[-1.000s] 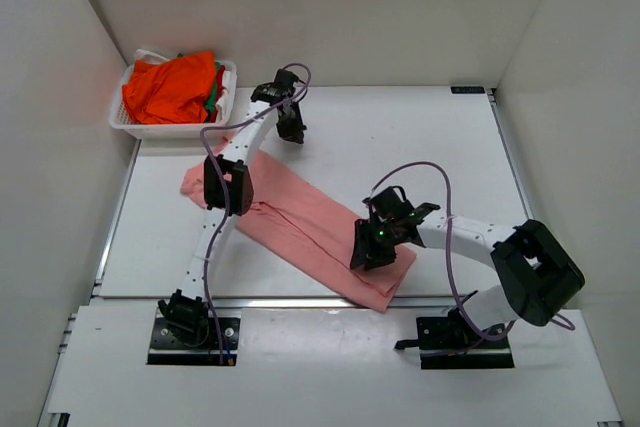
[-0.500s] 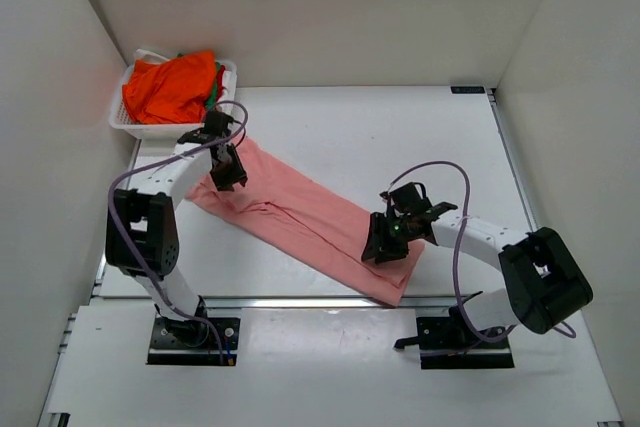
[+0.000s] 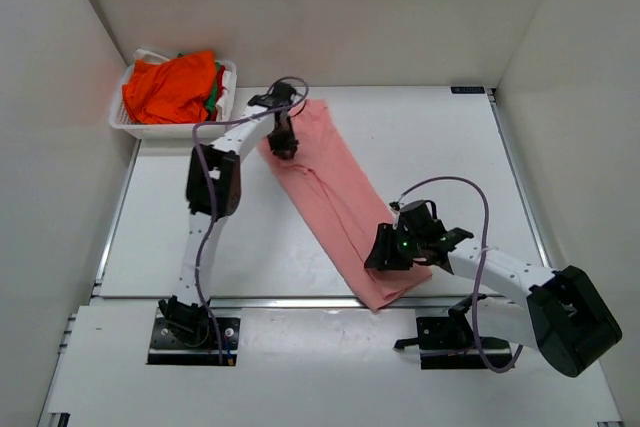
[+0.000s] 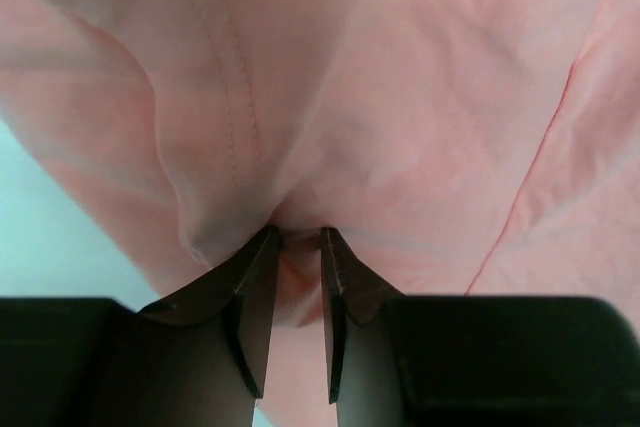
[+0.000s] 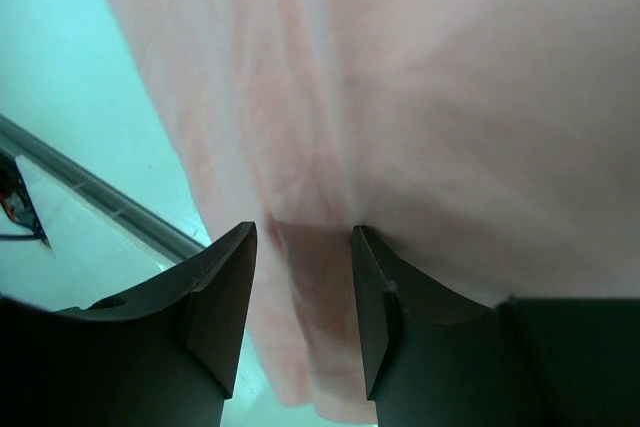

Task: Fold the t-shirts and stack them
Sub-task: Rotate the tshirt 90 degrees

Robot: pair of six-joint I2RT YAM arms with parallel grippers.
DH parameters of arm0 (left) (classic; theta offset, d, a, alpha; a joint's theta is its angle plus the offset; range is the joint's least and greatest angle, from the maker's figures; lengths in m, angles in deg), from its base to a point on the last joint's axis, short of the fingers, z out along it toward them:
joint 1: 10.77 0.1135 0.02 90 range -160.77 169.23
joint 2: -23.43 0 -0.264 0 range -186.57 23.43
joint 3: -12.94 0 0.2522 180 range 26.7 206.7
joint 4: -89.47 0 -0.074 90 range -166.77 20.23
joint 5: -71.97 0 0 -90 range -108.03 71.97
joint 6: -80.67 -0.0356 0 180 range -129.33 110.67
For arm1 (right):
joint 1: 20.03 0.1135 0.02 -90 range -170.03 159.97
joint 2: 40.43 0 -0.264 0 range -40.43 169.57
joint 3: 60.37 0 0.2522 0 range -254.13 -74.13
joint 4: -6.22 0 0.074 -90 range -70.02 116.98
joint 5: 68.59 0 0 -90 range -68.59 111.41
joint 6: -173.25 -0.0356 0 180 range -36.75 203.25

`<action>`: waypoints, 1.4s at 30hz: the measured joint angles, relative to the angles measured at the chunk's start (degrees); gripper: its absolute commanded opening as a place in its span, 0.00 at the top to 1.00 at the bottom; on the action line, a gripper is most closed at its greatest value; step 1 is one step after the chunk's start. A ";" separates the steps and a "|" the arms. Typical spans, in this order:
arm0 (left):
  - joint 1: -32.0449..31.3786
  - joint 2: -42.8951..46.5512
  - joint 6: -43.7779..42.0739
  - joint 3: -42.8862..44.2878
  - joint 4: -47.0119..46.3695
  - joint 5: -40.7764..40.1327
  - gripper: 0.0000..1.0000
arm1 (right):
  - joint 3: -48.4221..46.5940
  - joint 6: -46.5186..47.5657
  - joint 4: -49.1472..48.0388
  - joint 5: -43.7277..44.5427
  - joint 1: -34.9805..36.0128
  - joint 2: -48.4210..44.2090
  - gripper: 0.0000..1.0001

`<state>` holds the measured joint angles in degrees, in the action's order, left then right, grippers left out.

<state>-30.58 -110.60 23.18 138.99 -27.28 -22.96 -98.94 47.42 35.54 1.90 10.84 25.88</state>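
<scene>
Salmon-pink t-shirt (image 3: 335,192) stretched 11-to-5 o'clock, far end just released by left end effector (image 4: 297,239), near end under open right end effector (image 5: 303,234).

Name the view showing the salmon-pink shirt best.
Top external: the salmon-pink shirt shows almost whole, one long diagonal strip. Of the shirt, left wrist sees only cloth bunched under the left end effector; right wrist only a fold under the right end effector.
</scene>
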 measured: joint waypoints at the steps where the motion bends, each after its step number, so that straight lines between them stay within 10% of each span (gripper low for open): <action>1: -1.03 -5.35 -0.50 9.79 3.39 0.79 0.64 | 0.96 -0.63 -0.92 0.00 0.83 -0.81 0.58; 5: -4.00 -24.37 -1.36 42.71 9.90 4.83 0.63 | 1.66 -2.62 -3.80 -0.07 5.68 0.44 0.58; 20: 1.16 -22.91 2.03 36.81 1.75 18.01 0.61 | -24.44 -3.43 -12.35 -4.35 18.99 32.11 0.58; 33: 10.05 -21.53 10.60 37.00 -18.47 29.05 0.57 | -32.11 7.72 3.37 4.39 21.05 31.12 0.49; 38: 6.49 0.85 7.17 16.17 -19.19 30.01 0.44 | -32.85 9.49 8.15 11.41 19.98 23.85 0.44; 42: -0.74 35.67 5.01 -21.33 -22.95 26.97 0.45 | -30.27 8.17 9.25 17.84 18.45 15.02 0.43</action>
<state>-31.32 -74.93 28.18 117.66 -50.23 4.01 -129.22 55.59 44.78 19.74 29.29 40.89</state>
